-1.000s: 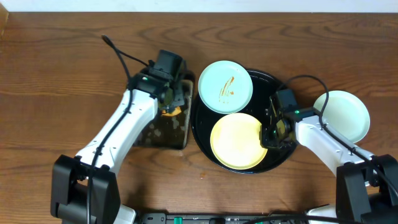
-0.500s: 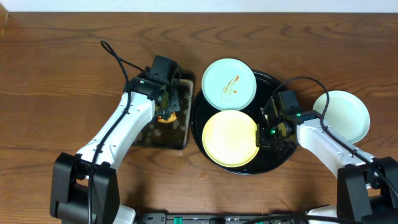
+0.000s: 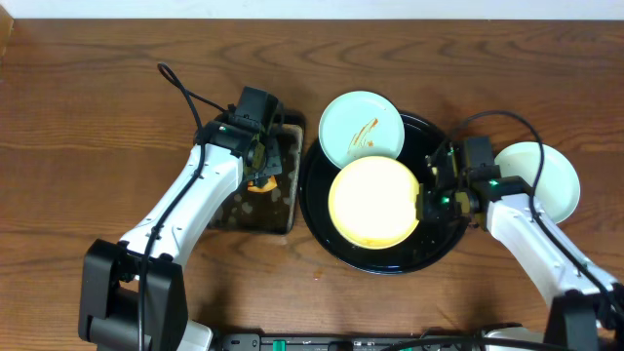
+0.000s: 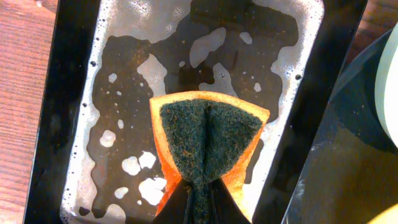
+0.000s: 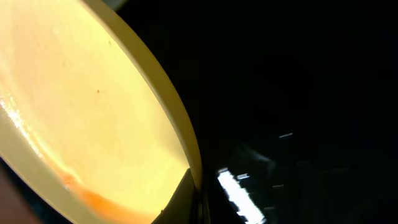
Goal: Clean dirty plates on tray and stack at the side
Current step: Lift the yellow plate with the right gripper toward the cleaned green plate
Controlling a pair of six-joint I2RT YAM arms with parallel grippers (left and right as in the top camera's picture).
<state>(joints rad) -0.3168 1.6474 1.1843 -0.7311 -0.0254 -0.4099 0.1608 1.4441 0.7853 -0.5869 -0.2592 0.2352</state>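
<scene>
Yellow plate (image 3: 373, 200) face-up, rim in right fingers (image 5: 181, 206)

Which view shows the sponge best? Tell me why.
Left wrist: the sponge sits centred, green scrub face and orange edges clear, above the soapy pan. Overhead shows only an orange sliver under the left gripper. Right wrist misses it.

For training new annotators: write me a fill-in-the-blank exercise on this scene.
1. The held plate in the right gripper is pale ___.
2. The left gripper holds a ___ above the soapy pan.
3. In the overhead view, the clean mint plate lies on the table to the ___ of the tray.
Missing words: yellow; sponge; right.
</scene>
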